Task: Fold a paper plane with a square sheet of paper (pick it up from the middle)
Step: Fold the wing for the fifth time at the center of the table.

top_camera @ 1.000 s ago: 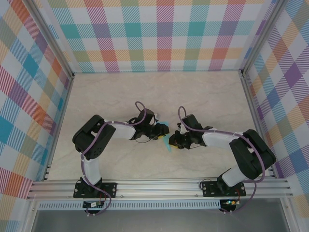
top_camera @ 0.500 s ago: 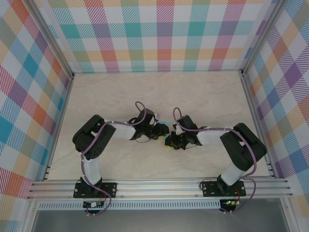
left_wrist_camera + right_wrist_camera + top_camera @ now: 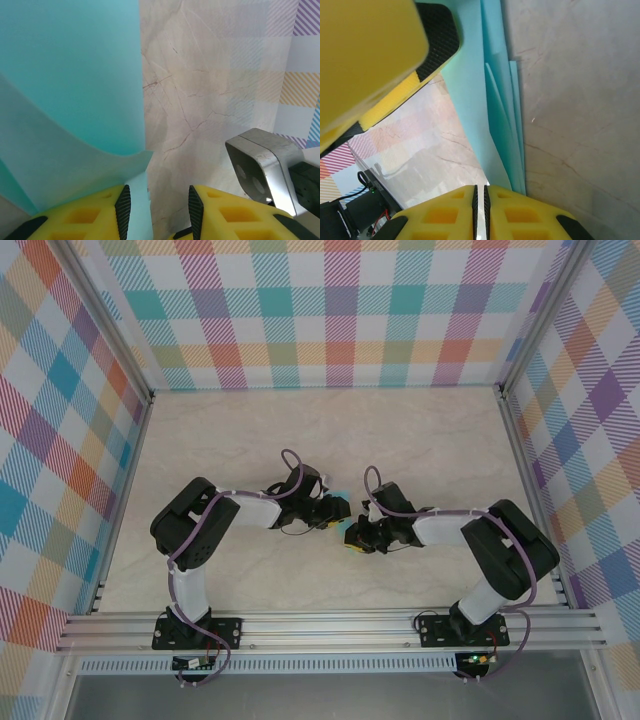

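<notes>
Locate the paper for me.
Top view: paper sits mid-table, between the left gripper and right gripper. The left wrist view has it on the left; in the right wrist view it runs down to the right finger of the nearly shut jaws.

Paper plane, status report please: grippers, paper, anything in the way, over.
Left gripper open, straddling edge of paper. Right gripper nearly shut at the folded layers; grip unconfirmed. Paper partly folded, on the table. No obstruction seen.
</notes>
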Controlling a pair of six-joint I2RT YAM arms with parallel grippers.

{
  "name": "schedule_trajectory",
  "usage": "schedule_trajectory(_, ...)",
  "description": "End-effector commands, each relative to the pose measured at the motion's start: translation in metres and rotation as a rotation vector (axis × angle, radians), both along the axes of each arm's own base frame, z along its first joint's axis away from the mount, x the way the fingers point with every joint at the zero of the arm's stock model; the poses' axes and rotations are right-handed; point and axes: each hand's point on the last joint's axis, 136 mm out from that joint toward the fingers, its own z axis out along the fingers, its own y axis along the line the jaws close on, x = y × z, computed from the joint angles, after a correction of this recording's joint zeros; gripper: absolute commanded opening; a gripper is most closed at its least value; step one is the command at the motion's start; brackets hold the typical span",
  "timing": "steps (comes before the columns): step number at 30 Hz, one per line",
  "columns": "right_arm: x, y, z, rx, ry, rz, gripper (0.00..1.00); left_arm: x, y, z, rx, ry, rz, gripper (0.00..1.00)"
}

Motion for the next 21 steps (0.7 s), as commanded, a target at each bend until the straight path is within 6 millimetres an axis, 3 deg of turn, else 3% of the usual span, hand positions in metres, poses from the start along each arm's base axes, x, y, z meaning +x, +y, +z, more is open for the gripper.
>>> schedule_trajectory(1, 0.014, 0.008, 0.015, 0.039, -0.028, -0.039, 0.15, -0.015, 0.02, -0.038, 0.116, 0.096, 0.017, 0.38)
schedule_trajectory(9, 0.038, 0.021, 0.013, 0.066, -0.05, -0.08, 0.15, -0.014, 0.017, -0.038, 0.111, 0.103, 0.012, 0.38)
schedule_trajectory(13, 0.041, 0.014, 0.001, 0.01, -0.048, -0.101, 0.15, -0.014, 0.017, -0.038, 0.113, 0.107, 0.012, 0.38)
schedule_trajectory(17, 0.034, 0.004, -0.014, -0.029, -0.024, -0.115, 0.15, -0.012, 0.016, -0.036, 0.109, 0.101, 0.012, 0.38)
schedule_trajectory(21, 0.014, -0.007, -0.033, -0.065, 0.044, -0.113, 0.12, -0.009, 0.016, -0.031, 0.106, 0.089, 0.021, 0.38)
